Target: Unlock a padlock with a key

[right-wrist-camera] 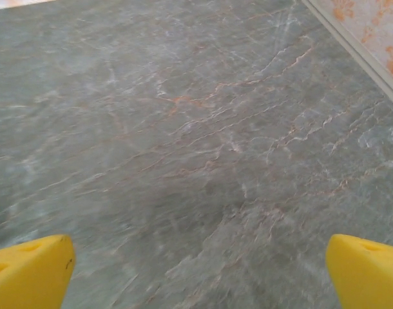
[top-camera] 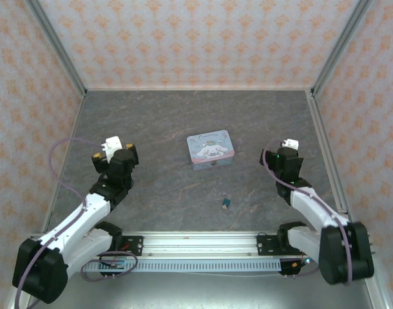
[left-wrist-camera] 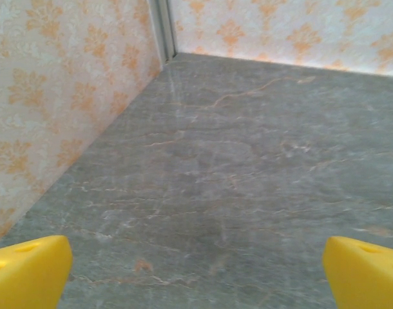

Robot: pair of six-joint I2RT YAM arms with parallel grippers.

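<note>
The tabletop (top-camera: 151,122) carries a tin (top-camera: 209,149) near its centre. Both tools are released, with their yellow fingers (right-wrist-camera: 29,270) spread wide. The left tool (top-camera: 113,148) sits at 9 o'clock of the tin and the right tool (top-camera: 288,147) at 3 o'clock. The padlock (top-camera: 226,203) lies at 6 o'clock of the tin, apart from it. It is toward 7 or 8 o'clock from the right tool, which looks the nearer, and at 4 o'clock from the left. Its long axis is too small to read, and the key cannot be told apart from it.
</note>
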